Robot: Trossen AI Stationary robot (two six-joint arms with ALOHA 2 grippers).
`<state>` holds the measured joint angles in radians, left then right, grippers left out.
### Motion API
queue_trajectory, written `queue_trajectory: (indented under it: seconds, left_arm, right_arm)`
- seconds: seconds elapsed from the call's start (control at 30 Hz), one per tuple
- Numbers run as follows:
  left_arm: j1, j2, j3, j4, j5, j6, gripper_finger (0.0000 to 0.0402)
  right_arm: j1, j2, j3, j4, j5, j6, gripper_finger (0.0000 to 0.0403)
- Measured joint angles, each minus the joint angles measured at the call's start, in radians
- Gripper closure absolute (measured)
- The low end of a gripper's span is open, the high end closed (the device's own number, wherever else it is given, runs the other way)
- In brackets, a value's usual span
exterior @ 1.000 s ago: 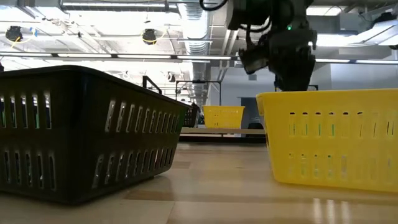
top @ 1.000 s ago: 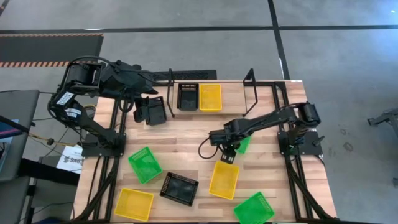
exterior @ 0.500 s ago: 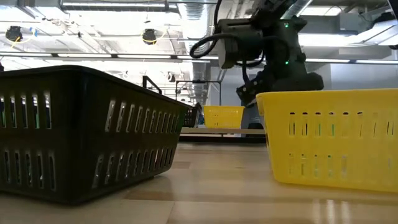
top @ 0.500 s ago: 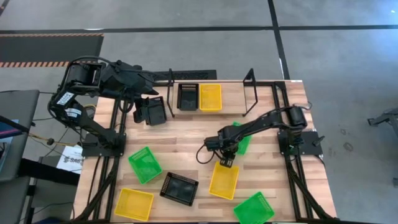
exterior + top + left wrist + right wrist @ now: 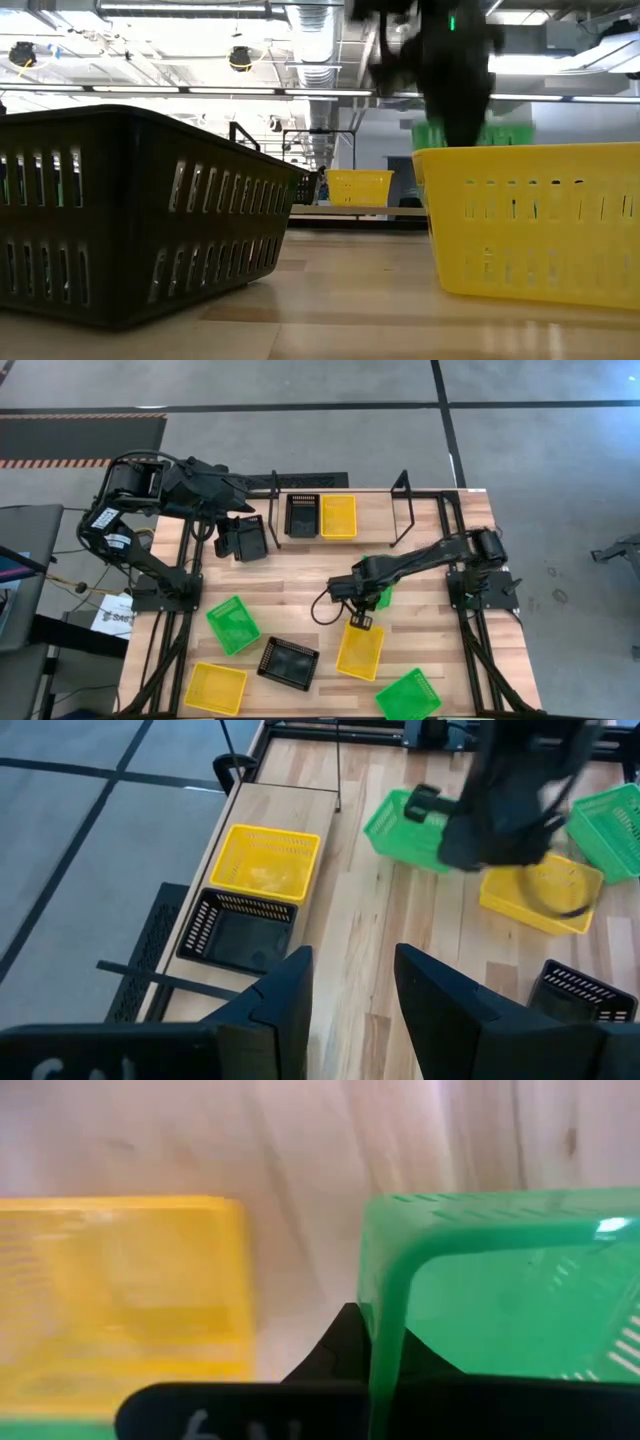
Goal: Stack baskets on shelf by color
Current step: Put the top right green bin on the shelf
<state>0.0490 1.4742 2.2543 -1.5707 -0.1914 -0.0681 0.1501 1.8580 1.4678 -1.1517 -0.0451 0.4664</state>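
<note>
High view: right gripper [image 5: 361, 619] sits mid-table at the far edge of a yellow basket [image 5: 360, 650], with a green basket [image 5: 384, 596] mostly hidden under the arm, only a corner showing. Fingers too small to read here. Left gripper [image 5: 222, 520] hangs off the shelf's [image 5: 404, 482] left end over a black basket [image 5: 244, 538]; whether it holds that basket can't be told. On the shelf, a black bin [image 5: 302, 515] and a yellow bin [image 5: 338, 516] sit side by side. Loose on the table: two more green, one more yellow, one more black.

Low view: right arm is a dark blur above the yellow basket [image 5: 535, 225], green rim [image 5: 500, 134] just behind it; fingertips not visible. Black basket [image 5: 140, 210] fills the left, cut off at the frame edge.

Left wrist view: left fingers [image 5: 290, 995] stand part open with a clear gap between them. The black basket seen from above doesn't show. Beyond them, the shelf's yellow bin [image 5: 266, 863] and black bin [image 5: 235, 928].

Right wrist view: right fingers clamped tight on the green basket's [image 5: 500, 1290] rim, one dark finger [image 5: 340, 1345] showing on each side of the wall. Yellow basket [image 5: 120, 1290] blurred just beside it.
</note>
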Motion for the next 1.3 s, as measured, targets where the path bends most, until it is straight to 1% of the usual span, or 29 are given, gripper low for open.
queue_trajectory:
  seconds: [0.13,0.2,0.27,0.33,0.47,0.57,0.63,0.77,0.83,0.93,1.1,1.3]
  left_arm:
    - [0.000,0.000,0.000,0.000,0.000,-0.001,0.0269]
    - [0.000,0.000,0.000,0.000,0.000,-0.001,0.0269]
    - [0.000,0.000,0.000,0.001,0.000,0.000,0.0269]
    - [0.000,0.000,0.000,0.001,0.000,0.000,0.0269]
    - [0.000,0.000,0.000,0.002,0.000,0.001,0.0269]
    - [0.000,0.000,0.000,0.001,0.000,-0.005,0.0269]
    - [0.000,0.000,0.000,0.001,0.000,-0.005,0.0269]
    - [0.000,0.000,0.000,0.000,0.000,-0.018,0.0269]
    - [0.000,0.000,0.000,0.000,0.000,-0.025,0.0269]
    - [0.000,0.000,0.000,0.000,0.000,-0.031,0.0269]
    - [0.000,0.000,0.000,0.000,-0.026,-0.032,0.0269]
    - [0.000,0.000,0.000,0.000,-0.058,-0.032,0.0269]
  right_arm:
    - [0.040,-0.075,0.150,-0.047,0.037,-0.009,0.0400]
    - [0.057,-0.115,0.217,-0.071,0.079,-0.038,0.0401]
    - [0.059,-0.151,0.261,-0.123,0.129,-0.086,0.0401]
    - [0.038,-0.175,0.288,-0.185,0.153,-0.138,0.0401]
    - [-0.050,-0.200,0.296,-0.293,0.158,-0.289,0.0401]
    - [-0.144,-0.184,0.295,-0.333,0.121,-0.417,0.0402]
    - [-0.212,-0.165,0.294,-0.332,0.083,-0.512,0.0402]
    - [-0.344,-0.120,0.294,-0.271,0.013,-0.667,0.0402]
    - [-0.397,-0.103,0.294,-0.274,0.002,-0.723,0.0402]
    - [-0.475,-0.099,0.294,-0.306,0.004,-0.778,0.0402]
    - [-0.594,-0.099,0.294,-0.281,0.017,-0.822,0.0402]
    - [-0.654,-0.063,0.294,-0.256,-0.027,-0.892,0.0402]
